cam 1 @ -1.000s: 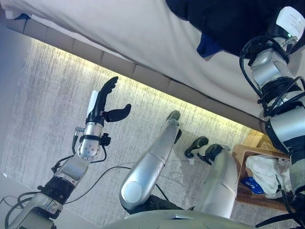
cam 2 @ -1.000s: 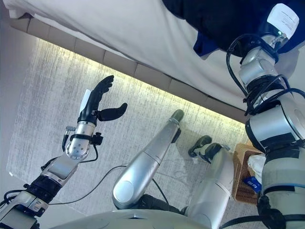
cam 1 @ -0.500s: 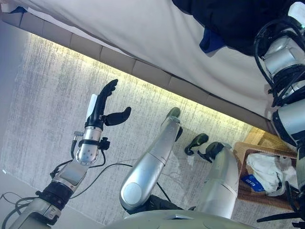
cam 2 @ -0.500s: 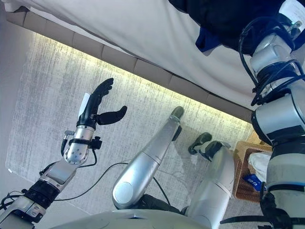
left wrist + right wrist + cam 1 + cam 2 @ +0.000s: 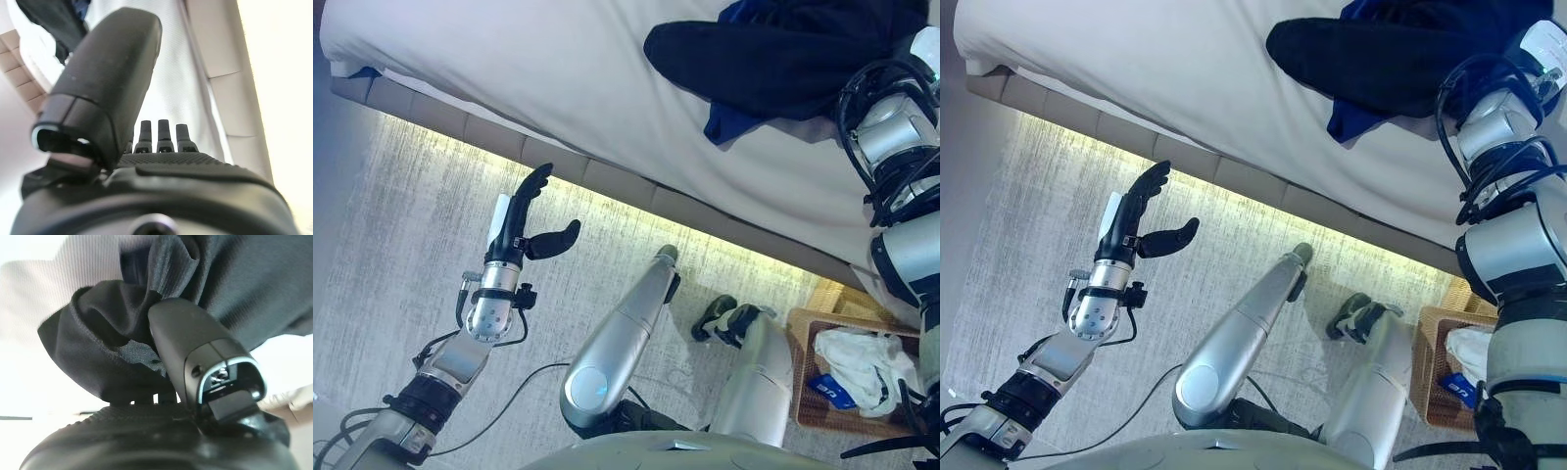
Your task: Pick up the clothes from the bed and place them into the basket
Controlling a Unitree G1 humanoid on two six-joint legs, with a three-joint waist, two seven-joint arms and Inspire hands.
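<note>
Dark clothes heaped on your bed (image 5: 558, 78), right hand (image 5: 195, 362) pinching their black fabric (thumb pressed in), left hand (image 5: 524, 220) spread, holding nothing, over the carpet (image 5: 401, 225), wicker basket (image 5: 808, 333) with white clothes (image 5: 867, 357) lower right.

**Colours before me**

My left hand (image 5: 524, 227) is black. The clothes (image 5: 773, 59) are black with a blue patch, on a white bed (image 5: 538, 78). The carpet (image 5: 401, 225) is streaked grey; the basket (image 5: 813, 392) is tan wicker holding white cloth (image 5: 862, 357).
</note>
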